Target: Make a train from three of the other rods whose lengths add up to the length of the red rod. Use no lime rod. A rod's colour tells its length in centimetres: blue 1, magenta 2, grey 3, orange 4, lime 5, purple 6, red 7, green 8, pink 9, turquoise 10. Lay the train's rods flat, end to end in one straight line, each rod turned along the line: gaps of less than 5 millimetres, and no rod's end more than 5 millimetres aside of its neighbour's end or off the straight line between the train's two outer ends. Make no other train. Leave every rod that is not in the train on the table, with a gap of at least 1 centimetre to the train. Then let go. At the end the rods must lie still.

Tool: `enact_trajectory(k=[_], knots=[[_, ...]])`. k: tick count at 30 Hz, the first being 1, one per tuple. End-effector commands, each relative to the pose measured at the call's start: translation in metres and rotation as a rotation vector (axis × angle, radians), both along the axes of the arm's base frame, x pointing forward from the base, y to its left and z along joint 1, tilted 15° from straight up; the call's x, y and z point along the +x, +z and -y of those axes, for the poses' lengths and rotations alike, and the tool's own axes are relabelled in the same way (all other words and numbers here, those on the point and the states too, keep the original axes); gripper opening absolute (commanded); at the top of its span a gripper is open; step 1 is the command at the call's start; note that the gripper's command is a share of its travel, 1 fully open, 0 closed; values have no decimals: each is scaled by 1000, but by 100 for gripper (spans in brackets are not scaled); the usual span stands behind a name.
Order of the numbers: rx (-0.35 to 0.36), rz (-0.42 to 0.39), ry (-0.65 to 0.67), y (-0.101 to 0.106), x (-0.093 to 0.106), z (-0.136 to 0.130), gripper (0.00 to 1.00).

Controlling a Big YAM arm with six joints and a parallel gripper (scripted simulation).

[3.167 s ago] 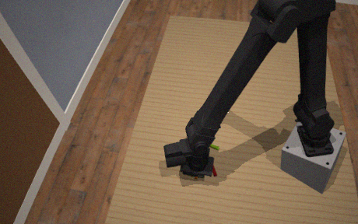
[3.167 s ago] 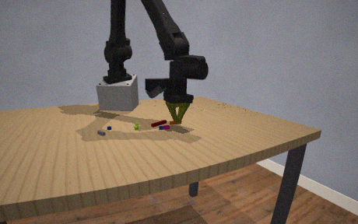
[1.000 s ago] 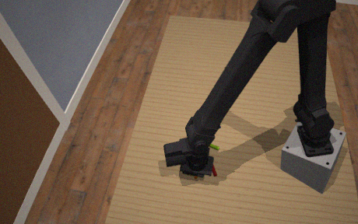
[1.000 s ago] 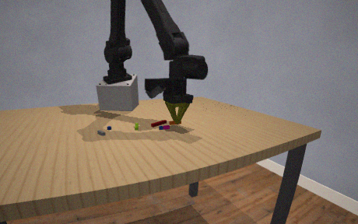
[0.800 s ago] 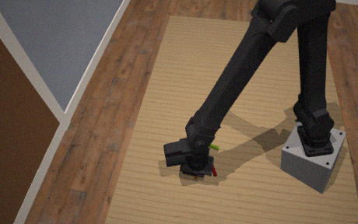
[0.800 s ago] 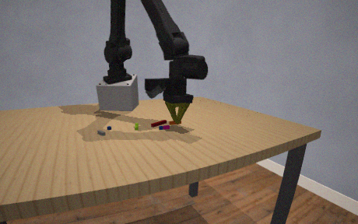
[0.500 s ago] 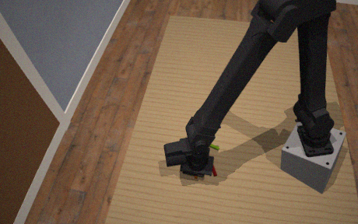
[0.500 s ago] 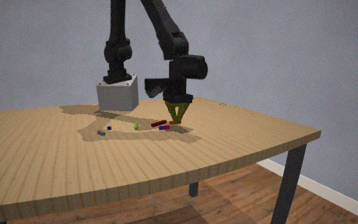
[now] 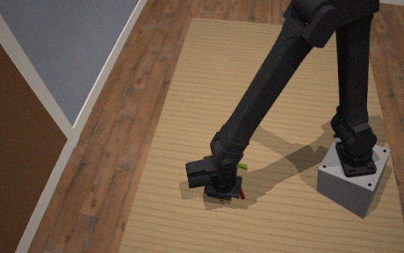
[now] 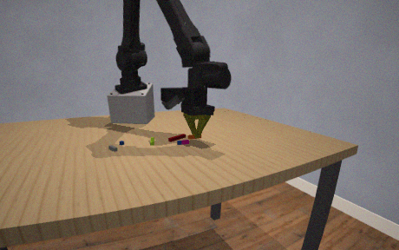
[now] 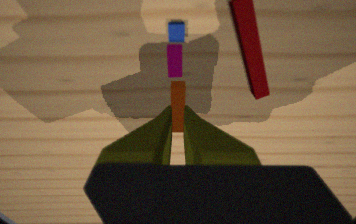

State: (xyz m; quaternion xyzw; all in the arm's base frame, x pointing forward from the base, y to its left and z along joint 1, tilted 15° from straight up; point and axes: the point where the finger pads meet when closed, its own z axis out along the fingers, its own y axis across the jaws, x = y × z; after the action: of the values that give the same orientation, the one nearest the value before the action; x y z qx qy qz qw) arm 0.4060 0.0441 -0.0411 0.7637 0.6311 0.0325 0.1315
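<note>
In the wrist view my gripper (image 11: 177,112) is shut on the near end of an orange rod (image 11: 178,105) that lies low at the table. Beyond it in one line lie a magenta rod (image 11: 174,60) and a blue rod (image 11: 176,31), with small gaps between them. The red rod (image 11: 250,45) lies flat to the right, slightly slanted, apart from the line. In the exterior view the gripper (image 10: 197,130) reaches down at the orange rod (image 10: 191,136), with the magenta rod (image 10: 185,141), the blue rod (image 10: 179,142) and the red rod (image 10: 176,138) beside it.
A lime rod (image 10: 152,141), another blue rod (image 10: 121,142) and a grey rod (image 10: 113,148) lie further left on the table. The arm's grey base block (image 10: 131,103) stands at the back. The table edge runs along the front.
</note>
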Motion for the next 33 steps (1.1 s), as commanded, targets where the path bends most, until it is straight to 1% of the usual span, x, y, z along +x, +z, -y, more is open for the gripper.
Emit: enact_trajectory(k=[1,26,33], knots=[[1,12,-7,4,1,7,4],[-1,0,-8,1,-1,7,4],[-1,0,-8,1,2,7,4]])
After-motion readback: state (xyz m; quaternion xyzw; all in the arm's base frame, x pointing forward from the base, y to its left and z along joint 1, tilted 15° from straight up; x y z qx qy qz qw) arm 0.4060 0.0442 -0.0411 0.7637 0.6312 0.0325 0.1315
